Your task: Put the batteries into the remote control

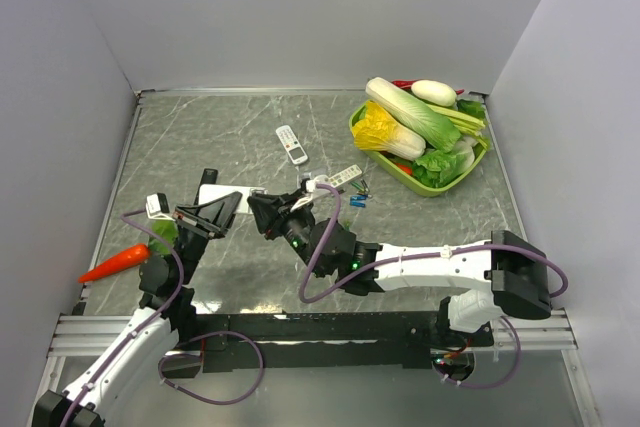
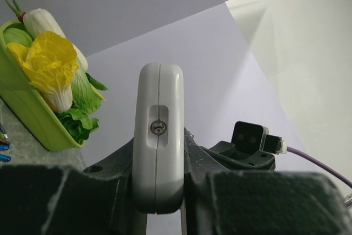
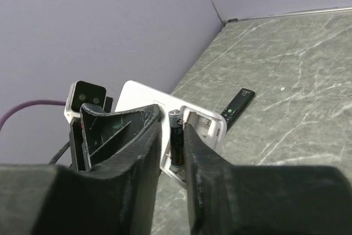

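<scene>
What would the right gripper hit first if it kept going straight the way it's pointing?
The battery between its fingers, which seems to sit at the open bay of the remote. The remote comes right behind it, though depth is unclear.

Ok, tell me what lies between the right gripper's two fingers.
A dark battery, in the open compartment of the white remote that the left gripper holds. The right wrist view shows it; in the top view it is too small to make out.
</scene>
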{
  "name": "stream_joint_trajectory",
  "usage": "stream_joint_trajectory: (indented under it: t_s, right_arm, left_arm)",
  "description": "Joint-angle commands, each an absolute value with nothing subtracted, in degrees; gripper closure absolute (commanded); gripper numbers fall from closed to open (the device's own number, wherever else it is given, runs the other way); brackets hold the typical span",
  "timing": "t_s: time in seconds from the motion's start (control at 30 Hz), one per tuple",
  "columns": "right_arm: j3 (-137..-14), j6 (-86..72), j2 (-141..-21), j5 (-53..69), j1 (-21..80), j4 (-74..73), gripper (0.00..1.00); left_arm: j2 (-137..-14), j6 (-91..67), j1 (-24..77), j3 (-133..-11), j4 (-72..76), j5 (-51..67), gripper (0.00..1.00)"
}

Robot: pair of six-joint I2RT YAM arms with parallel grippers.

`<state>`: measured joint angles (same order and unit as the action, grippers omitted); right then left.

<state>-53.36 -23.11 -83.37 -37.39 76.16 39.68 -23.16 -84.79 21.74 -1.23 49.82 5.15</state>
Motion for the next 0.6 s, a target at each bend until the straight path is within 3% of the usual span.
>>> stream_joint_trajectory:
  t_s: [0.0,0.3,0.57]
  right_arm:
    - [-54.23,-22.06,-84.82,-40.87,76.03,34.10,0.64]
    - [-56.16,-22.15,-84.90,-44.03,76.11,29.63,0.53]
    - [-58.45,-23.90,-85.17,-46.84,76.11,23.12,0.51]
  left_arm:
    - [-22.15,-88.24,22.15,4.66,60.64,5.10,0.98]
    - [-21.18,-89.47,22.15,5.54,60.03,4.40,0.98]
    - [-21.01,-90.09,22.15,6.15,59.06,4.22,0.98]
